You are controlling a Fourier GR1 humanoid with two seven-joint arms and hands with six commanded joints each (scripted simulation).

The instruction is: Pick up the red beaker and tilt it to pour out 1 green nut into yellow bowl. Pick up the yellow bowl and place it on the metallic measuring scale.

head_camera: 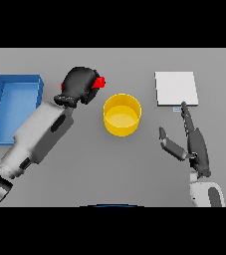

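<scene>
Two hands at work, one busy and one resting. Left hand [79, 84]: fingers curled tight round the red beaker [99, 82], with a red bit poking out on the side that faces the yellow bowl [122, 114] and a smaller one on the far side. Most of the beaker hidden inside the grip, so hard to tell how far tipped, or whether the green nut sits inside. No nut to be seen in the bowl yet.

Just past those curled fingers, toward the middle of the table: the yellow bowl, close by but not touching the beaker. Probably the pouring step now. Best done slowly: bring the red lip right over the bowl's open top first, then tip a little at a time, so only one nut rolls out and no more. Keep the grip firm so nothing slips.

Behind the left arm, away from the bowl: a blue bin [15, 107].

Right hand [194, 142]: fingers straight and spread, holding nothing, one fingertip reaching up to the near edge of the metallic measuring scale [176, 88]. Scale well apart from the bowl, on the far side of it from the beaker.
</scene>
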